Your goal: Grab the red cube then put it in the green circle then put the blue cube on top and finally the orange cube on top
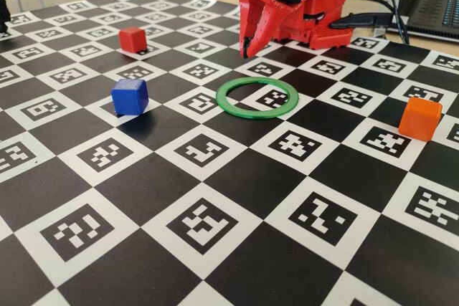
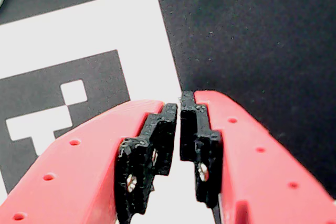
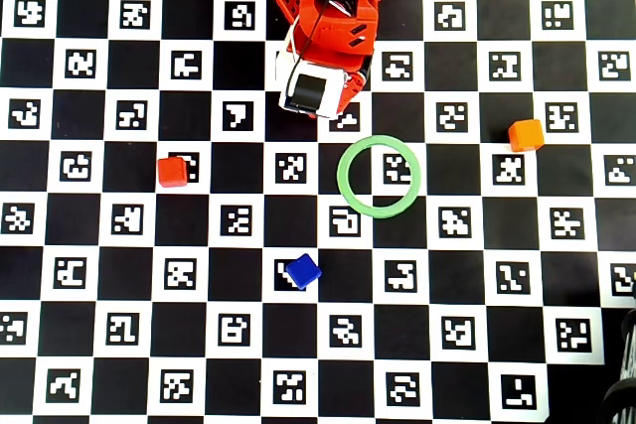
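Gripper [image 1: 246, 54] pinched closed on nothing at top centre of the fixed view, so we need to swing left: red cube [image 1: 133, 39] sits well apart at upper left, green circle [image 1: 257, 95] just below the tips.

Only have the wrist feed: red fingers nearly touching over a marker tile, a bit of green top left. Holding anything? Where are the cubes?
Observer: Nothing held. The gripper is shut and empty; in the fixed view it hangs just behind the green circle.
Operator: Circle empty?
Observer: Yes, overhead shows only board inside the ring; no cube is in it.
Operator: Red cube?
Observer: The red cube sits well left of the ring in the overhead view, untouched.
Operator: Other two?
Observer: The blue cube lies below and left of the ring, the orange cube to its right, both apart from it.
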